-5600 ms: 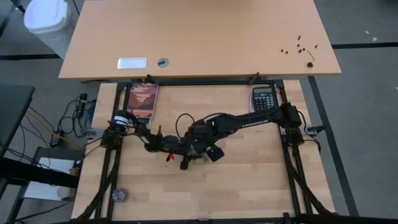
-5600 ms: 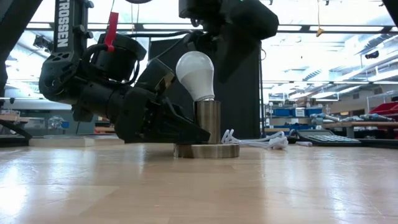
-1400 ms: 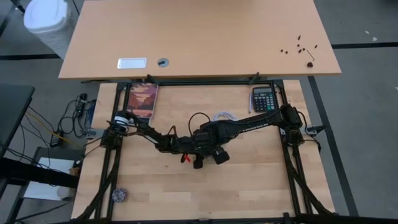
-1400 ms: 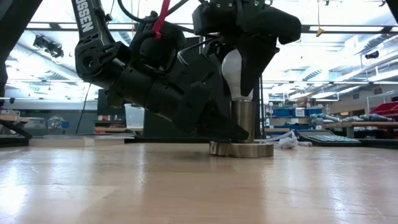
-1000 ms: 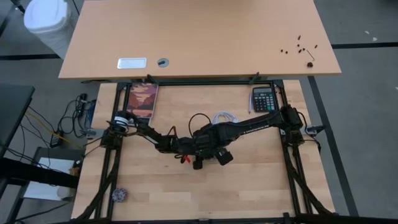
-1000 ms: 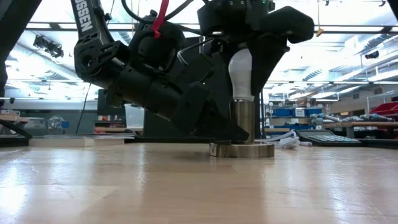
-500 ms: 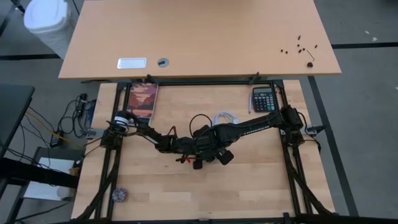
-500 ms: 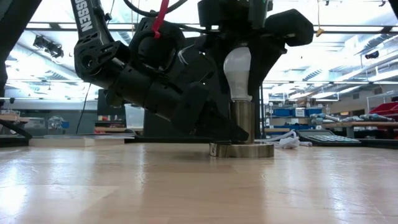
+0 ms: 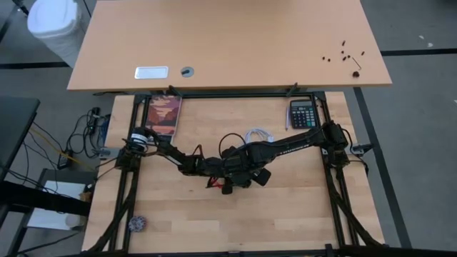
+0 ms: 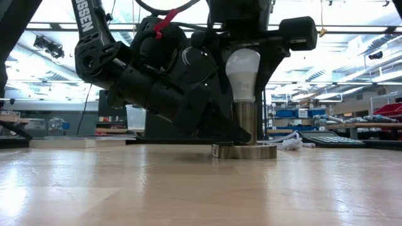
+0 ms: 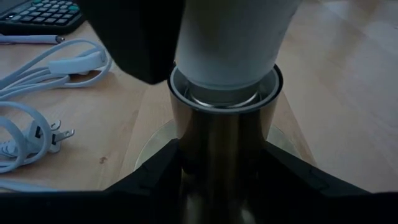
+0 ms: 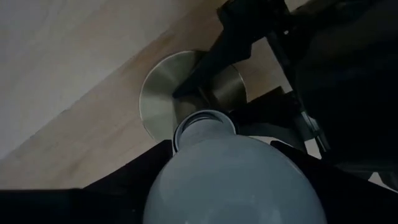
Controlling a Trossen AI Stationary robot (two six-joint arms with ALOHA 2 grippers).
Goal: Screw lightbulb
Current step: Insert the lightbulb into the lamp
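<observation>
At the near middle of the wooden table, the silvery socket stood upright on its round flat base, and the lightbulb sat in its mouth, narrow end down and white dome up. In the left wrist view the lightbulb's pale neck filled the socket's rim, with threads just visible inside.

The left gripper reached in low along the tabletop and was clamped on the socket's barrel, one dark finger pressed against each side. The right gripper came down from above; its fingers flanked the lightbulb's dome closely on both sides, gripping it. From overhead, the two arms met over that spot, the right gripper hiding the bulb and the left gripper just beside it.

Farther back, a coiled white cord with its plug lay on the wood behind the socket. Beyond it, a dark calculator rested near the right rear corner and a book with a reddish cover near the left rear corner. A second, larger tabletop stood behind.
</observation>
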